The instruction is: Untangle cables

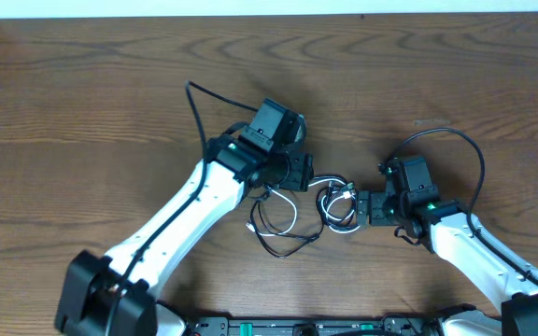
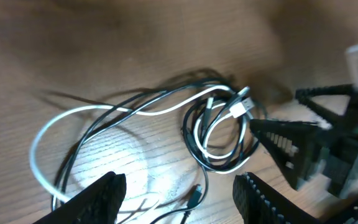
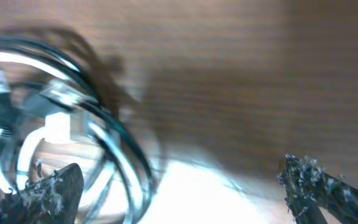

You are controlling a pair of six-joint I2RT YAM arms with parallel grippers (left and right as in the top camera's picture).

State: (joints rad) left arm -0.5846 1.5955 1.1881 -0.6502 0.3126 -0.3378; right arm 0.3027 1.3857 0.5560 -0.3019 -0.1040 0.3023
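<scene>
The black cable (image 1: 282,246) and white cable (image 1: 293,213) lie tangled on the wooden table between my two arms. They wind together into a small coil (image 1: 337,203). My left gripper (image 1: 308,177) hovers just left of that coil, open. In the left wrist view the white cable (image 2: 37,143) loops out to the left, the coil (image 2: 219,140) sits in the middle, and a small black plug (image 2: 193,196) lies between the spread jaws of the left gripper (image 2: 179,202). My right gripper (image 1: 352,207) is at the coil's right edge, open. Blurred coil strands (image 3: 126,158) lie beside its left finger (image 3: 58,193).
A thick black arm cable (image 1: 197,103) arcs up behind the left arm, and another (image 1: 465,149) loops above the right arm. The table's far edge meets a white wall (image 1: 269,7). Bare wood (image 1: 82,112) stretches to the left and at the back.
</scene>
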